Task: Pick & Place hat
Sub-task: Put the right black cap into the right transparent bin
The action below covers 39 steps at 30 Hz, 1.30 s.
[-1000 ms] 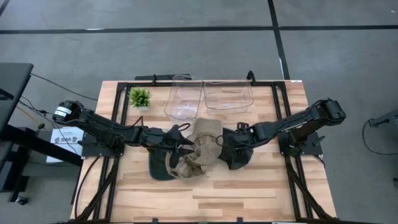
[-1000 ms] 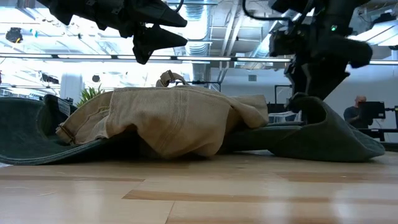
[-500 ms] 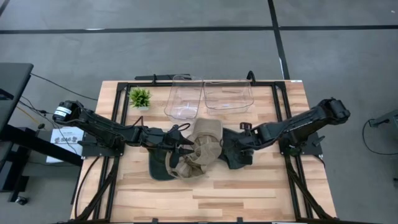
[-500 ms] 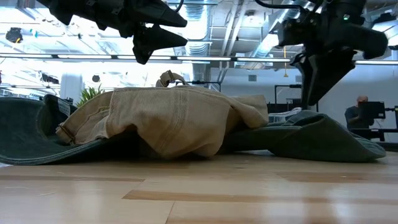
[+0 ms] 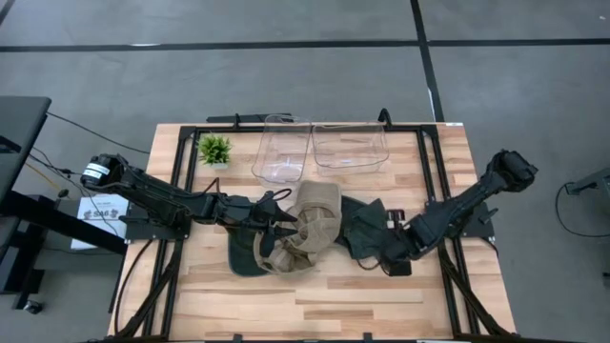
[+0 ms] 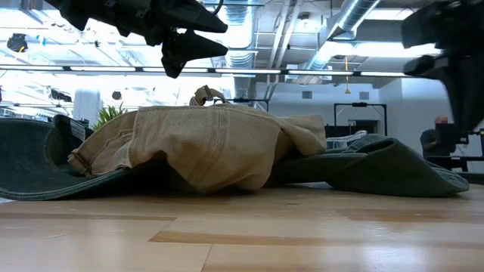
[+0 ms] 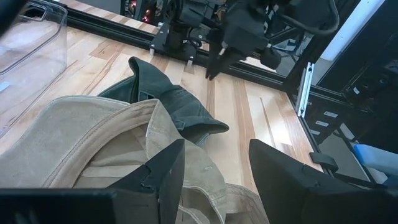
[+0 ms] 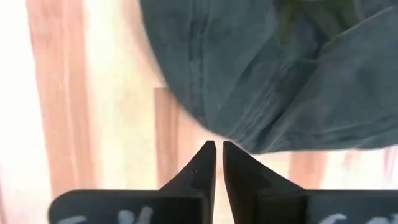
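tan hat (image 5: 312, 229) overlapping two hats mid-table (image 5: 324, 305), bins (image 5: 324, 148) behind

Wooden table (image 5: 381, 295) — bearing tan hat (image 5: 310, 229), two dark hats (image 5: 362, 229), small plant (image 5: 213, 149), seemingly two clear bins (image 5: 319, 148).

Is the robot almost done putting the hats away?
Not yet. Nothing looks done: the two clear bins hold no hat. The tan hat and dark green hat lie heaped on the table. The left gripper hovers open over the tan hat; the right gripper, shut, holds nothing. Every hat remains.
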Tool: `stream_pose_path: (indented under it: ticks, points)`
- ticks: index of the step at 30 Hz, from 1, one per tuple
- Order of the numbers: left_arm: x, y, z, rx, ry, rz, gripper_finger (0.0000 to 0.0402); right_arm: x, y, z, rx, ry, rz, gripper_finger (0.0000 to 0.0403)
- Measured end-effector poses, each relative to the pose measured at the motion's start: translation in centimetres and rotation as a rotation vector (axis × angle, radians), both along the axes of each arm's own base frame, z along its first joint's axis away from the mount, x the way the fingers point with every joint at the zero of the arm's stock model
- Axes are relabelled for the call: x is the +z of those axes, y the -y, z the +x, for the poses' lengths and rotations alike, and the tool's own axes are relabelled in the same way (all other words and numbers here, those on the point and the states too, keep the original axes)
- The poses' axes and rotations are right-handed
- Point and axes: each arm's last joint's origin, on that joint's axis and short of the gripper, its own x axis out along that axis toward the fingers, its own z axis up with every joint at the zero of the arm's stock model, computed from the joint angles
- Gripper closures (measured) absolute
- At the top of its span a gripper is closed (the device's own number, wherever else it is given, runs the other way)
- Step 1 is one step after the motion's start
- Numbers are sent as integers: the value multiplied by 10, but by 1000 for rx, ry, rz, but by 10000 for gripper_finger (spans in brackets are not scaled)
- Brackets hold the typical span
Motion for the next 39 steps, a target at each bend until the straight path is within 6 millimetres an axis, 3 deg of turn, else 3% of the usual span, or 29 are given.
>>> stream_pose_path:
  ticks: [10, 21, 31, 39]
  points:
    - [0, 0, 0, 0, 3, -1, 224, -10, -23, -13, 9, 43, -53, 291]
    - [0, 0, 0, 0, 3, -1, 224, -47, -32, -4, 103, -31, -266, 218]
    - [0, 0, 0, 0, 3, -1, 224, -84, -35, 3, 198, -131, -437, 216]
    - [0, 0, 0, 0, 3, -1, 224, -86, -36, 4, 212, -113, -458, 245]
